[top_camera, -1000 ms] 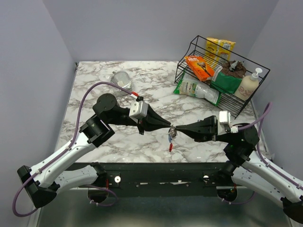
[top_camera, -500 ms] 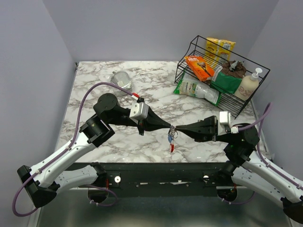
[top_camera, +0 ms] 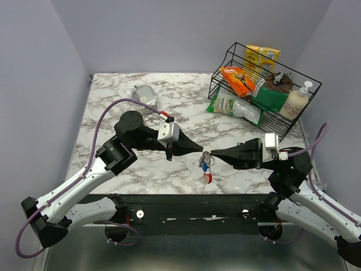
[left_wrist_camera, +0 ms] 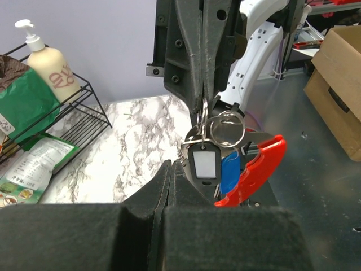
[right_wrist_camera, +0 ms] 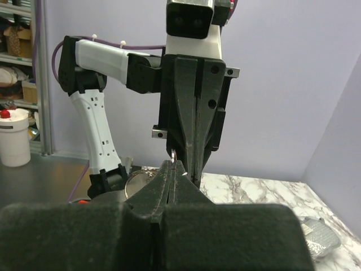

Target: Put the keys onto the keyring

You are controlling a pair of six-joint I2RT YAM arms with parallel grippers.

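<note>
keyring point(top_camera: 206, 165): hangs over the near worktop point(top_camera: 141, 113) with red tag point(left_wrist_camera: 256, 169) and blue tag point(left_wrist_camera: 230, 169), silver ring clamped in the right fingers point(top_camera: 225, 154). black key point(left_wrist_camera: 203, 164), light centre: hangs from the ring. left fingers point(top_camera: 189, 147): pressed together, tips just beside the ring.

No legible text or labels

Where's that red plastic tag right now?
In the top view the red tag dangles from the keyring just under where the two arms' jaws meet, near the front edge of the marble table, midway along.
</note>
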